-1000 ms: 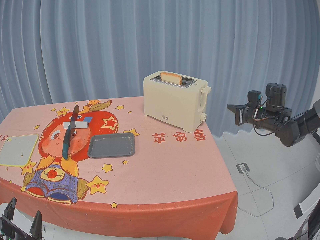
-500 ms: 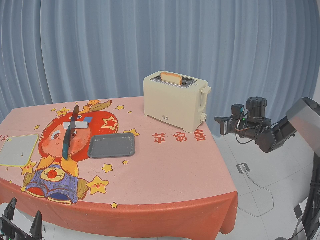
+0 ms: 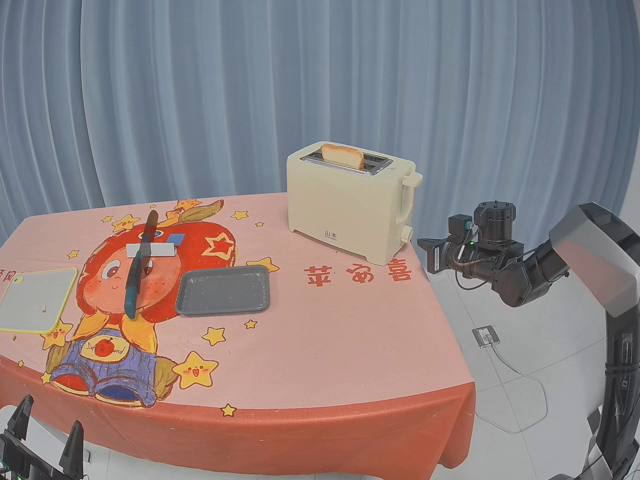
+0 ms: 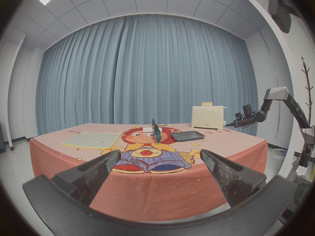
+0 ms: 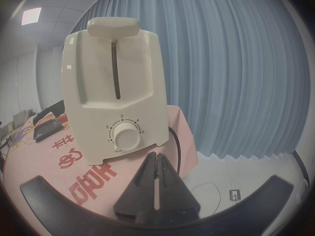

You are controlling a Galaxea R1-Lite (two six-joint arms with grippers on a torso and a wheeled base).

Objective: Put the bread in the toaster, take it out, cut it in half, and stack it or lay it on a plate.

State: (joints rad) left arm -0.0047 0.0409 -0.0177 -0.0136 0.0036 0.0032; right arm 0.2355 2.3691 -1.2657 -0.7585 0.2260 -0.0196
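Note:
A cream toaster point(image 3: 350, 201) stands at the table's far right, with a slice of bread point(image 3: 342, 155) sticking up from its slot. My right gripper point(image 3: 421, 245) hovers just off the table's right edge, shut and empty, level with the toaster's lower end. In the right wrist view its shut fingertips point(image 5: 156, 158) point at the dial point(image 5: 125, 137), below the raised lever point(image 5: 113, 27). My left gripper point(image 3: 48, 428) sits low in front of the near left table edge, open point(image 4: 157, 167) and empty. A grey plate point(image 3: 224, 290) lies mid-table.
A knife point(image 3: 137, 268) with a teal handle rests on a small white block left of the plate. A pale cutting board point(image 3: 33, 299) lies at the far left. The toaster's black cord point(image 5: 175, 148) runs off the table's right side.
My right arm has swung left and lower, bringing its shut gripper close to the toaster's lever end. The left arm, bread and table items are unmoved.

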